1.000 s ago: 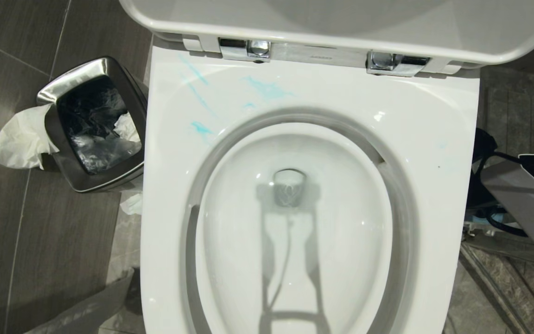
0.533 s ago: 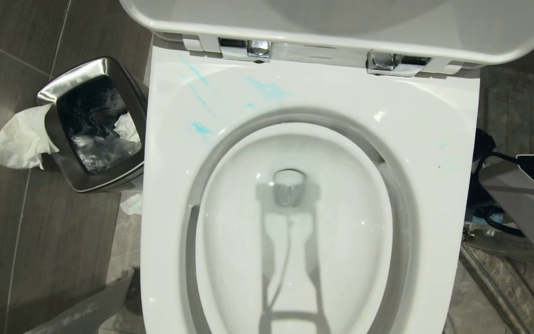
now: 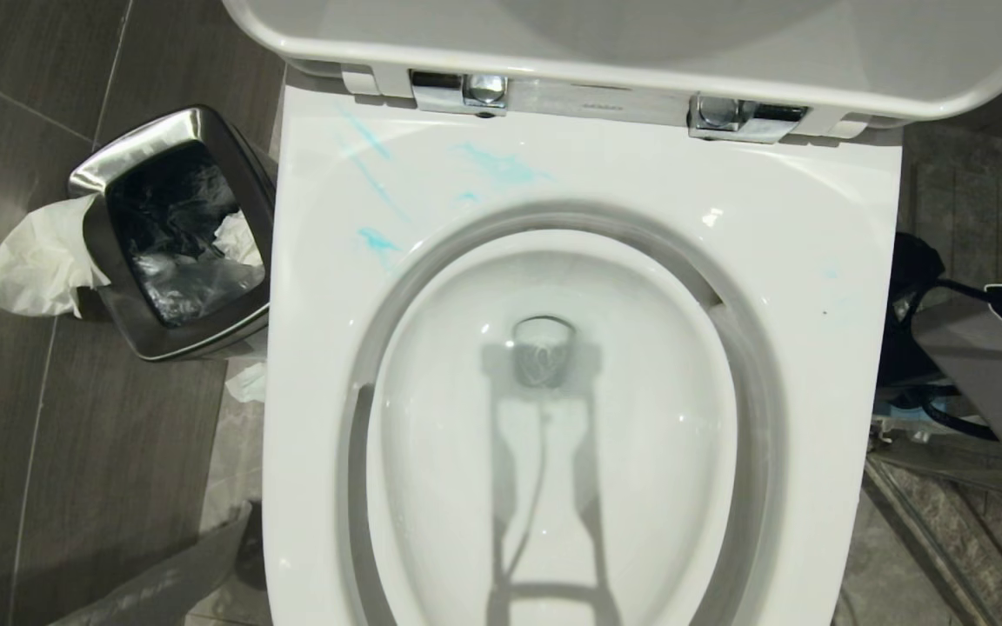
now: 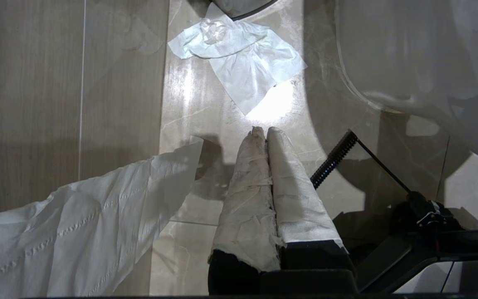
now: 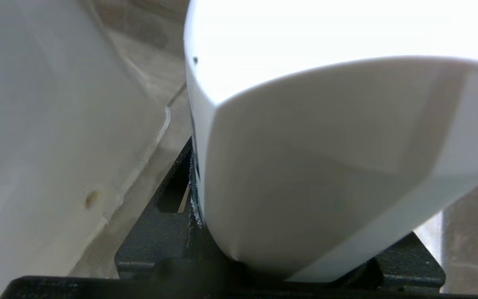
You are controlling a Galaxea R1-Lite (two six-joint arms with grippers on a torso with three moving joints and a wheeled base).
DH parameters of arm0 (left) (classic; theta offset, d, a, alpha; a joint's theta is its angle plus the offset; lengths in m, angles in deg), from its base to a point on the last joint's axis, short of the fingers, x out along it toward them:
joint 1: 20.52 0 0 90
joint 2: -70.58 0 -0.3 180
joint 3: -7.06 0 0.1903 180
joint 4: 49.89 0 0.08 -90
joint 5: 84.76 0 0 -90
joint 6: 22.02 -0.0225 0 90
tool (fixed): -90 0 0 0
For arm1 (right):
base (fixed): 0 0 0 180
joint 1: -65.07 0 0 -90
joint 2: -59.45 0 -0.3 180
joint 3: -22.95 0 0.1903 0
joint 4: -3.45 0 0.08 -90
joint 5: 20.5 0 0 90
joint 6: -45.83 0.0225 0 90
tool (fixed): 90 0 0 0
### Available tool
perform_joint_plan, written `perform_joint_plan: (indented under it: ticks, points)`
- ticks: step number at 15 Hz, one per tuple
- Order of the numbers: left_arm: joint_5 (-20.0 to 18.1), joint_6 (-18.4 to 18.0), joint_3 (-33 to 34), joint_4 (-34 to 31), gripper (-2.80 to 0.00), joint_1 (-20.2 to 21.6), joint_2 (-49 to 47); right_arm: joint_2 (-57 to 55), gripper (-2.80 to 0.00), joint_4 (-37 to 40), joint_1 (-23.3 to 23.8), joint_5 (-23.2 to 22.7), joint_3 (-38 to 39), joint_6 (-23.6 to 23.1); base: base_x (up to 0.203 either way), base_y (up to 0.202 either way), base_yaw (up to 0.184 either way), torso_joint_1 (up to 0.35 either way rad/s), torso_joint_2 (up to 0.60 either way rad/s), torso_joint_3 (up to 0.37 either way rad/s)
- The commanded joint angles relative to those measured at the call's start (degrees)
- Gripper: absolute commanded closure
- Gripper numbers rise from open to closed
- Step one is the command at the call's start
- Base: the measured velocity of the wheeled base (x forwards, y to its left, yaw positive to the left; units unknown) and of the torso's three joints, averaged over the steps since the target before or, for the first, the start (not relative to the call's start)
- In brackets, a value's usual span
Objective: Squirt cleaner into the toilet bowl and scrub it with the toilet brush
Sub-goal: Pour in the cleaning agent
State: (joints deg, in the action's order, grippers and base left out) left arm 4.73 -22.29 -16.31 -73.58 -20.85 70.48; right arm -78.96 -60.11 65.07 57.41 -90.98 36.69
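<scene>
Toilet bowl (image 3: 814,261): fills the head view, lid raised.
Cleaner (image 3: 501,165): turquoise streaks and smears on the rim's back-left part — near the hinges.
Waste bin (image 3: 175,235): steel, on the floor left of the bowl.
Left end effector (image 4: 264,135): wrapped fingers pressed together, closed, above the floor tiles.
Right end effector (image 5: 280,265): beside the bowl's outer wall, clamped on a white bottle (image 5: 326,166) — its body fills the right wrist view.

You are looking at a bathroom, likely a household or hotel one. The white ceramic toilet bowl (image 3: 814,261) fills the head view, its lid (image 3: 640,52) raised on chrome hinges (image 3: 484,89). Beside it stands a small steel waste bin (image 3: 110,165) with a black liner, tissue (image 3: 36,261) spilling over, on dark grey floor tiles (image 3: 49,452).
</scene>
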Motion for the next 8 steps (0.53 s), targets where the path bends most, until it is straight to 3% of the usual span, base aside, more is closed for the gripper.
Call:
perform_joint_plan:
  ticks: [1,8]
  points:
    - [-0.01,0.00,0.09,-0.04,0.00,-0.02,-0.08,3.02,0.00,-0.73,0.00,-0.11,1.56,-0.09,0.000,0.000,0.000,0.000,0.00,0.000]
    - [-0.01,-0.05,0.09,-0.04,0.00,-0.02,-0.08,11.92,0.00,-0.73,1.05,-0.04,9.22,-0.13,0.000,0.000,0.000,0.000,0.00,0.000]
